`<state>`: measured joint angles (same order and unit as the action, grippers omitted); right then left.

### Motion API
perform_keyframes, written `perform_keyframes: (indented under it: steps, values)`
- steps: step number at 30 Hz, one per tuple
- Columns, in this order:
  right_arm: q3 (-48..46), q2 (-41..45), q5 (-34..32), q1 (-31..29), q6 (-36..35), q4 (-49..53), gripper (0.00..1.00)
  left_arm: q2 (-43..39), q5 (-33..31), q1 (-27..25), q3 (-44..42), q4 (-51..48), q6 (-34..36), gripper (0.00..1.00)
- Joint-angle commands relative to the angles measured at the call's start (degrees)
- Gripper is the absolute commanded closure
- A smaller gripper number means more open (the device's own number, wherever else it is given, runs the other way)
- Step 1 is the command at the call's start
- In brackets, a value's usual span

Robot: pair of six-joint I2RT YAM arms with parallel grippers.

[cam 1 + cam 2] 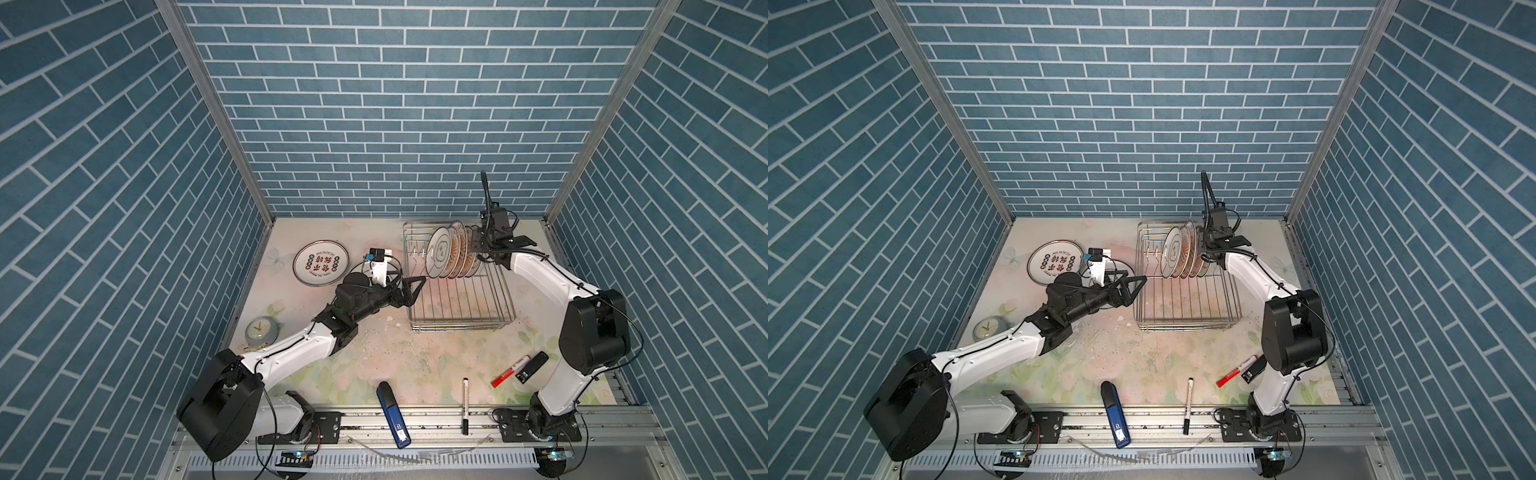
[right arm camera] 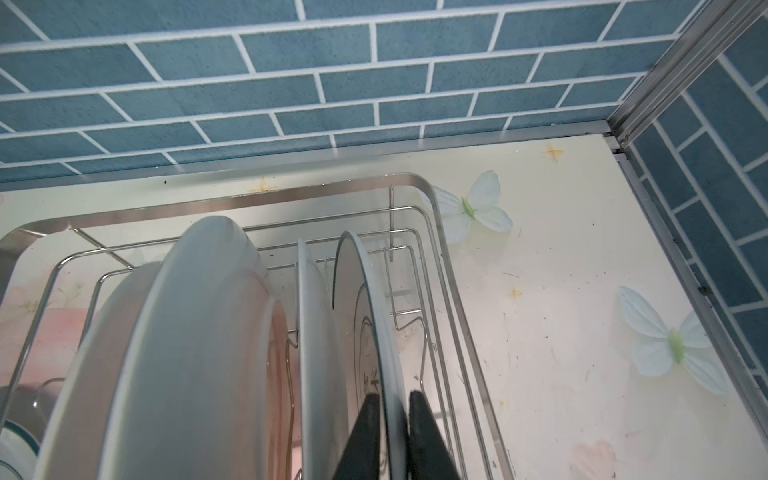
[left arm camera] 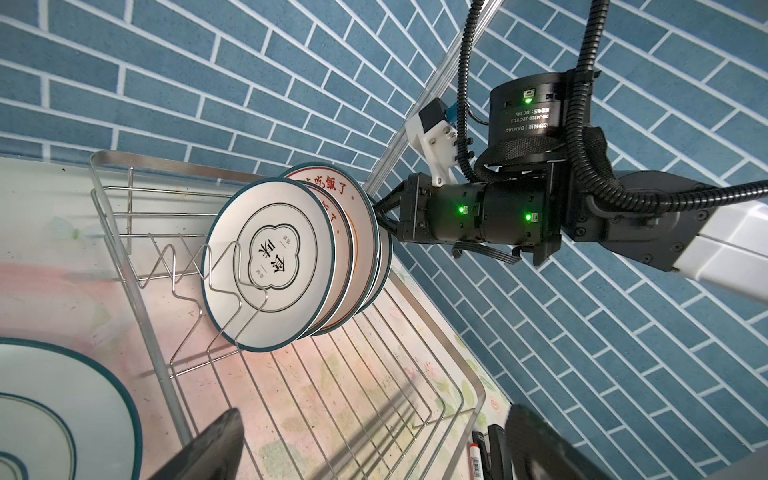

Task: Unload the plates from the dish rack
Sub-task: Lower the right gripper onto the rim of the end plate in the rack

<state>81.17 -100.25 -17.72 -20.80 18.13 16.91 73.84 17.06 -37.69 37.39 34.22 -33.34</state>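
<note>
Nearly upright, several round white dark-rimmed plates (image 1: 451, 253) stand on edge in a row at the far end of the rectangular silver wire dish rack (image 1: 463, 326). The front one shows you a quatrefoil emblem, and one behind it shows red characters.

Your right gripper (image 2: 394, 397) reaches in from the right side of the rack. Its jaws are closed on the rim of the end plate (image 2: 353, 299), the one nearest that arm, which stands in line with the others.

Your left gripper (image 1: 419, 284) hovers at the rack's left wall, near the front plate, its jaws wide apart and holding nothing.

Left of the rack, a red-lettered white plate (image 1: 321, 262) lies flat on the pale floral worktop (image 1: 374, 361).

Nearer your side, a small round grey clock (image 1: 261, 330) sits beside the left arm. Along the front edge lie a blue oblong device (image 1: 392, 415), a slim black marker pen (image 1: 465, 405), a red marker (image 1: 510, 371) and a small black block (image 1: 532, 368). Blue brick-patterned walls (image 1: 395, 104) close in the cell on three sides.
</note>
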Motion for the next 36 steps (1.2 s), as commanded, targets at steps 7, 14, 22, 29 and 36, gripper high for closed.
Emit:
perform_keyframes:
  steps: [7,14,22,29,36]
  values:
    - [2.90,-3.06,-0.52,-0.21,-0.11,1.44,0.87,0.02,-2.18,-0.36,1.81,-1.94,1.00,0.00]
    - [3.12,-4.24,1.05,-0.20,-0.11,1.20,0.86,0.59,-2.39,-0.34,1.90,-1.93,0.82,0.00]
    - [3.05,-4.35,1.19,-0.20,-0.11,1.35,0.82,1.30,-2.89,-0.43,1.99,-1.72,0.58,0.00]
    - [2.75,-4.02,-0.60,-0.16,-0.34,1.16,0.87,1.47,-3.19,-0.36,1.90,-1.61,0.21,0.00]
    - [3.35,-2.86,-2.36,-0.28,-1.48,1.65,0.94,2.10,-3.44,-0.39,2.43,-1.94,-0.03,0.00]
